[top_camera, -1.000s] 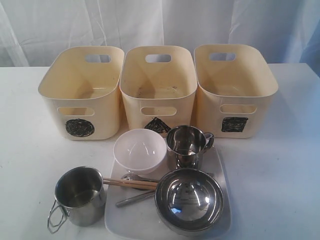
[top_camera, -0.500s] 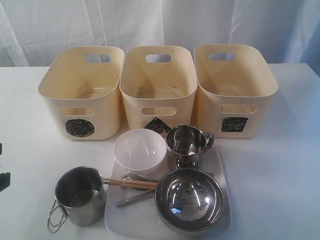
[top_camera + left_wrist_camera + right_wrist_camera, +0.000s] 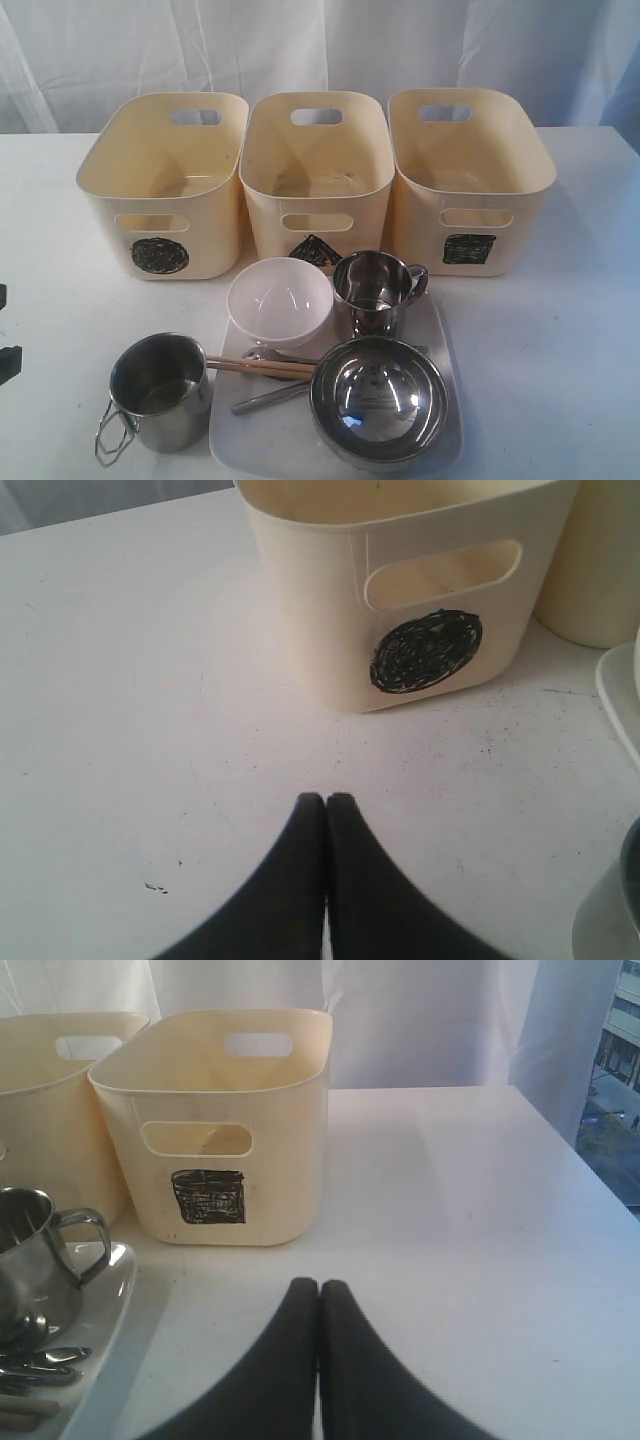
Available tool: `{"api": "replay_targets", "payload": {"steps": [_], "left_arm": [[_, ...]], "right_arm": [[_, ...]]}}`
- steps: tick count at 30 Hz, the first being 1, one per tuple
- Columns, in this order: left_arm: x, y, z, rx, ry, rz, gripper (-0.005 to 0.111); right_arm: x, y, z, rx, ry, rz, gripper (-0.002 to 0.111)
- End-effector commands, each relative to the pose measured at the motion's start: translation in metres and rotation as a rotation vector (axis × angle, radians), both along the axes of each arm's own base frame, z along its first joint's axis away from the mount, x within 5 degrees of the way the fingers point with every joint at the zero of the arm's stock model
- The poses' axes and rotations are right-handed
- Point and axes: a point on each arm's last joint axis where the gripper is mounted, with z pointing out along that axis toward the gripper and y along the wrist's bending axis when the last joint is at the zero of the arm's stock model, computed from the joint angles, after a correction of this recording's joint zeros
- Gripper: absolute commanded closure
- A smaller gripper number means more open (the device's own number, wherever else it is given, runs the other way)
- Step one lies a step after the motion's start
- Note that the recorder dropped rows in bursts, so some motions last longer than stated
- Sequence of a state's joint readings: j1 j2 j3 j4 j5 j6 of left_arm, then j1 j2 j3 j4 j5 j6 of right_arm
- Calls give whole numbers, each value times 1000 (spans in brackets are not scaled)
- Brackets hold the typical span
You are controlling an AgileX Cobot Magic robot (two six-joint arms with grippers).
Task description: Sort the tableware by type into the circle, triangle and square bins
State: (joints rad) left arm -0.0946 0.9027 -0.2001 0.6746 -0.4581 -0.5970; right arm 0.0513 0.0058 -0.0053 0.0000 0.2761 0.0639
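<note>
Fingers pressed together, left gripper [image 3: 326, 798] and right gripper [image 3: 319, 1285] hang empty; the steel mug [image 3: 32, 1245] on the plate stands off to the left of the right fingertips.

L end effector [image 3: 326, 798], R end effector [image 3: 318, 1283]: blk, curved.

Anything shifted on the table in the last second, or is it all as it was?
A dark part, likely of the left arm, has come into the exterior view at its left edge, over the table. Nothing was gripped or released; both arms' jaws are shut and empty. The tableware, the white plate and the three bins have not moved.
</note>
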Motion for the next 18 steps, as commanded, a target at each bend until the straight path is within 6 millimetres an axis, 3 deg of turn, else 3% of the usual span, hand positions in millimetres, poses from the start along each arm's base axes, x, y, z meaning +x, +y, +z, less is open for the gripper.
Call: {"api": "replay_targets", "payload": {"steps": [1, 10, 12, 14, 15, 18], "left_arm": [[1, -2, 1, 1, -4, -15, 107], [1, -4, 1, 45, -17, -62, 105], [0, -5, 1, 60, -24, -79, 92], [0, -5, 1, 58, -27, -81, 71], [1, -6, 2, 53, -35, -86, 54], [2, -6, 1, 40, -28, -81, 37]], "right_arm": [[0, 0, 0, 2, -13, -3, 108], [0, 0, 0, 2, -13, -3, 108], [0, 0, 0, 2, -13, -3, 108], [0, 0, 0, 2, -13, -3, 108], [0, 0, 0, 2, -13, -3, 108], [0, 0, 0, 2, -13, -3, 108]]}}
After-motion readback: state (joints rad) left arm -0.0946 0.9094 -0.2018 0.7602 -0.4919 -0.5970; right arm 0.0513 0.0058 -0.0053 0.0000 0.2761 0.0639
